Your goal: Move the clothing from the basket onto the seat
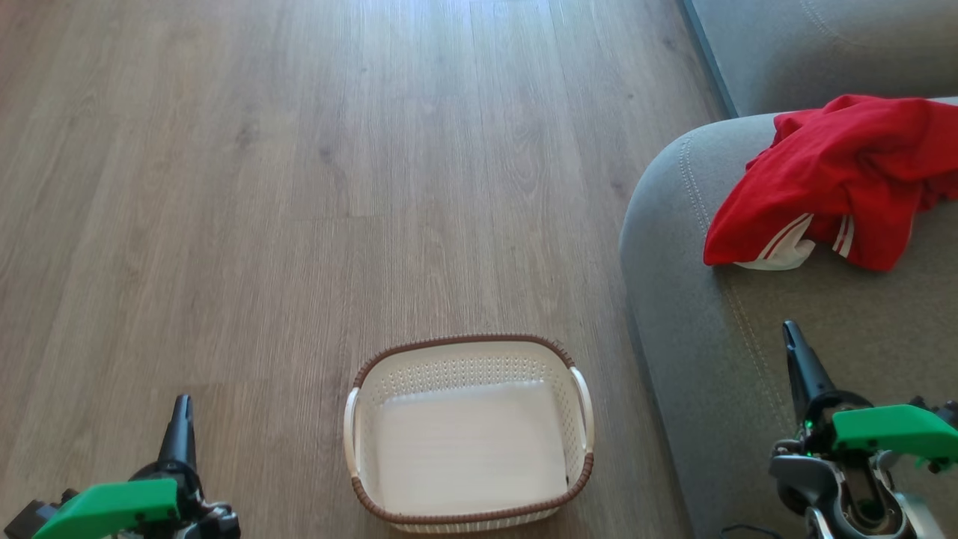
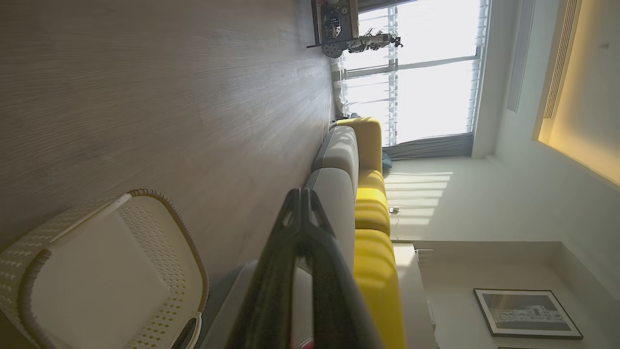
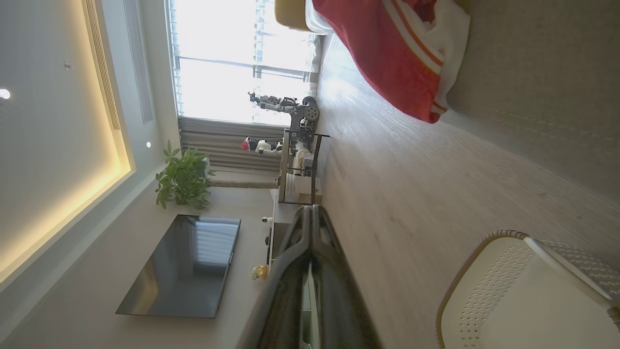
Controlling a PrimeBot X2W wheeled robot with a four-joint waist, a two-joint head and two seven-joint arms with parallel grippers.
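Now we hold our left gripper (image 1: pixel 180 419) low over the floor (image 1: pixel 299 187) and our right gripper (image 1: pixel 795 348) above the seat (image 1: pixel 696 337), fingers pressed together on both. The basket (image 1: pixel 470 341) (cream, brown-rimmed) stands beside the seat, its bottom bare; red clothing (image 1: pixel 831 172) lies crumpled on the seat

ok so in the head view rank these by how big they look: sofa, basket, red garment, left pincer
1. grey sofa: largest, though cut off by the frame.
2. white basket and red striped garment: these look about alike, so I'm not ranking them.
3. left pincer: smallest.
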